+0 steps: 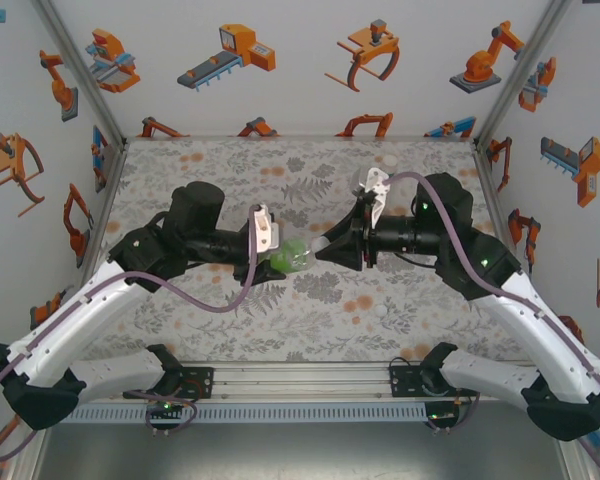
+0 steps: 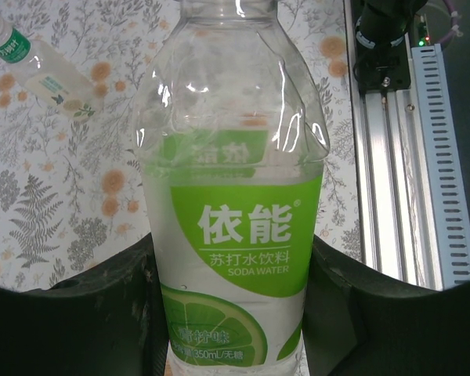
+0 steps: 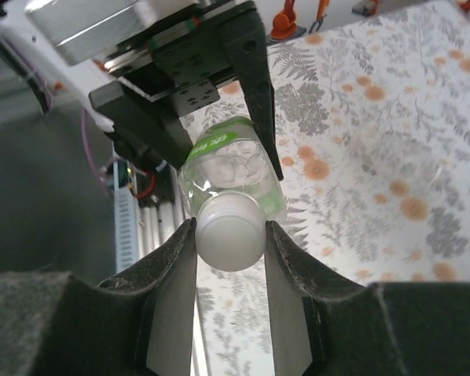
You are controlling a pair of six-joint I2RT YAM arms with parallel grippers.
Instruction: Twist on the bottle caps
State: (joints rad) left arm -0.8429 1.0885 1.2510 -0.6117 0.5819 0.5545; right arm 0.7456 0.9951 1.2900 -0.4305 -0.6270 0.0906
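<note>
A clear bottle (image 2: 235, 157) with a green label band hangs above the table, tilted with its cap end higher between the two arms. My left gripper (image 2: 231, 270) is shut on its labelled body, one black jaw on each side. From above, the bottle (image 1: 295, 258) points right toward my right gripper (image 1: 328, 250). In the right wrist view a white bottle cap (image 3: 229, 231) sits on the mouth of the bottle (image 3: 227, 160). My right gripper (image 3: 229, 235) is shut on this cap, its pads pressed against both sides.
A second small bottle (image 2: 39, 66) with a green label lies on the floral tablecloth, away from the held one. The aluminium rail (image 2: 407, 180) at the near table edge runs well away from the left gripper. Patterned walls enclose the table.
</note>
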